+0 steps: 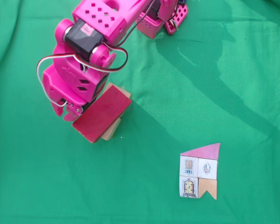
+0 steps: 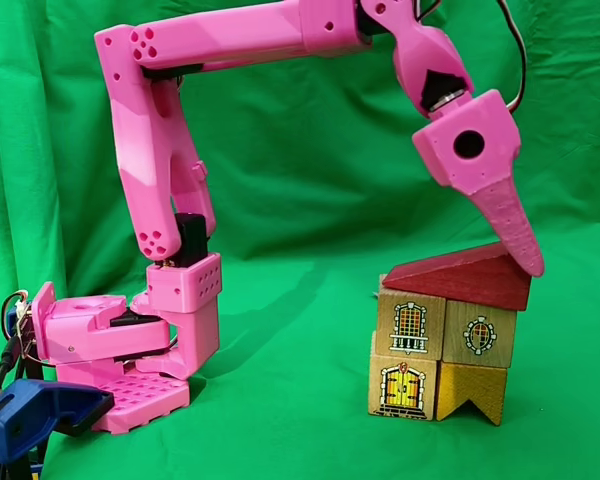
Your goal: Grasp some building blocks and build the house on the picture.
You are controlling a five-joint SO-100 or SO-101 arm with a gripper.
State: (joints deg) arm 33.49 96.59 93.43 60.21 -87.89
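1. Paper picture [image 1: 199,172]: lies flat on the green cloth [image 1: 233,70] at the lower right of the fixed view from above. It is well apart from the blocks. It shows a pink slanted roof, three white squares with printed windows and a door, and a tan notched piece.
2. House [image 2: 445,345]: stands on the cloth in the fixed view from the side. Wooden blocks [image 2: 410,325] with printed windows and a door sit two over two (the lower right one is notched). From above, their tan edges [image 1: 111,130] show under the roof.
3. Red block [image 1: 102,114]: rests on top as the roof [image 2: 460,275], tilted, higher toward the gripper's end.
4. Gripper [image 1: 71,111]: at the end of the red block and touching it. From the side, one finger [image 2: 515,225] slants down over the roof's right end. Whether the jaws pinch the block or stand apart cannot be told.
5. Arm base [image 2: 110,350]: at far left from the side, well apart from the house.
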